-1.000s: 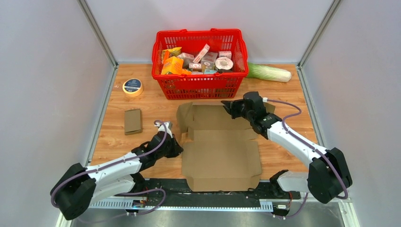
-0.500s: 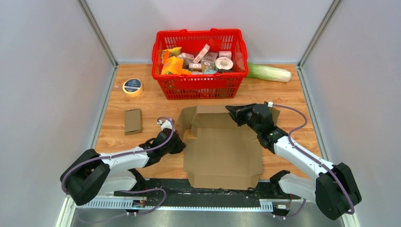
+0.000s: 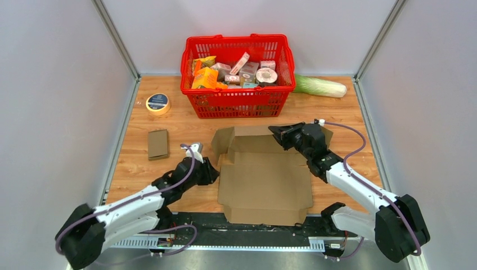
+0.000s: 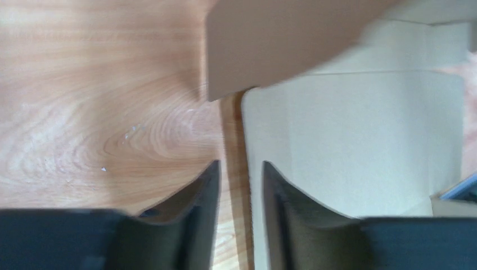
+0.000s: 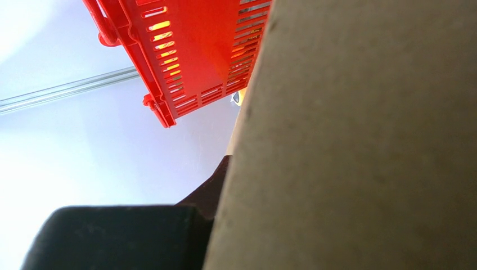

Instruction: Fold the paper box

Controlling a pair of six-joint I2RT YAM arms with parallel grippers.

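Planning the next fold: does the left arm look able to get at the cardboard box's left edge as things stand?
Probably yes: the left gripper sits right at the left edge of the cardboard box, jaws slightly apart with that edge between them, and nothing visible blocks it.

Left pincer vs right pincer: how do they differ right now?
Left pincer is open, its fingers straddling the left edge of the paper box. The right pincer is shut on the box's far panel. The left pincer sits at the box's near-left side and points right, while the right pincer sits at the far side and points left. Both are working on the same box.
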